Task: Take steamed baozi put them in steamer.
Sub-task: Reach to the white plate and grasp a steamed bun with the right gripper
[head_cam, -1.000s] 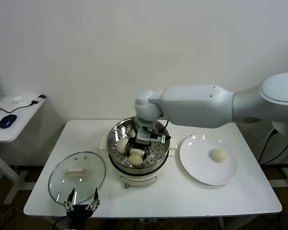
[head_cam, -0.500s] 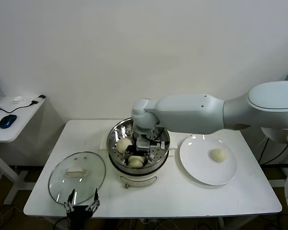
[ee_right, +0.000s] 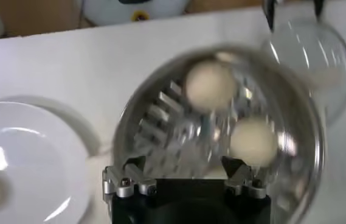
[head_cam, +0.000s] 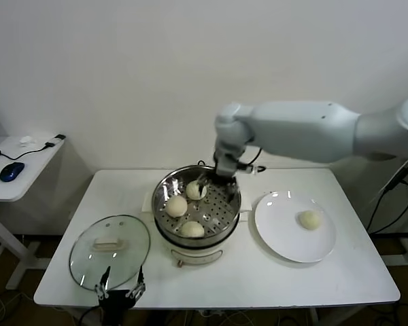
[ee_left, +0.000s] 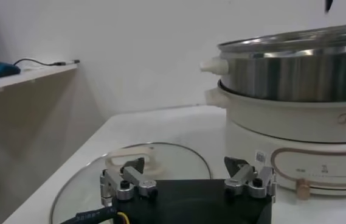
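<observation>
Overhead, right gripper [head_cam: 221, 178] hangs above the far rim of the steamer [head_cam: 164, 224] — jaws spread wide, holding nothing. Three steamed baozi [head_cam: 176, 206] lie on the perforated tray; a fourth baozi [head_cam: 310, 219] sits on the white plate [head_cam: 275, 234] to the right on the desk [head_cam: 326, 278]. Right wrist view shows only two buns in the pot, blurred. Left gripper [head_cam: 119, 293] waits at the near desk edge by the glass lid [head_cam: 88, 258], jaws apart and empty — its wrist view adds the steamer's white base [ee_left: 282, 137].
</observation>
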{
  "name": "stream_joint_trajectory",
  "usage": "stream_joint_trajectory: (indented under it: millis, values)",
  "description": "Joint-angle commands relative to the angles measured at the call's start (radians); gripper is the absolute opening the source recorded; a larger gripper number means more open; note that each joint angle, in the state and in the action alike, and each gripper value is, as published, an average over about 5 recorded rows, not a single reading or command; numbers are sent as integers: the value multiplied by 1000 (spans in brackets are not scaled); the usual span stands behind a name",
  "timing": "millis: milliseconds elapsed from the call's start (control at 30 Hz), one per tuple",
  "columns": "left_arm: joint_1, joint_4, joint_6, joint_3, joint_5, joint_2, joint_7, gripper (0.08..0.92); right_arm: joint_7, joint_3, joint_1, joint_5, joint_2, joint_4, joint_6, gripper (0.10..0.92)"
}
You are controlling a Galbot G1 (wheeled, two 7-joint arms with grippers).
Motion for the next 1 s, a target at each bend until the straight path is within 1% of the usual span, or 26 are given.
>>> stream_joint_trajectory:
  millis: [33,100,200,300,400,533,767,1000]
  values:
    - [1,1,0,2,2,1,0,823,-88,-198,193,273,-286,-137,-286,823]
    - [0,0,-1,3,1,3,1,823,-120,-244,188,273,-365,-115,-327,823]
    - [-2,2,-1,2,0,6,2,823,-115,-262,115,227,-470,-77,-369,823]
    - [-6,5,-2,-2,-3,8,2,823,-89,-195,-20,155,-543,-78,-405,823]
    - [-9,6,-2,-7,-6,8,4,823,-56,-72,-184,115,-572,-118,-450,823]
    - [-11,6,-2,-18,-14,8,5,823,-30,85,-357,97,-547,-200,-478,823]
    - [-11,4,-7,-29,-21,-1,7,823,-9,231,-517,28,-438,-362,-476,823]
    - [-3,2,-13,-34,-21,-9,7,823,-3,303,-612,2,-350,-445,-480,823]
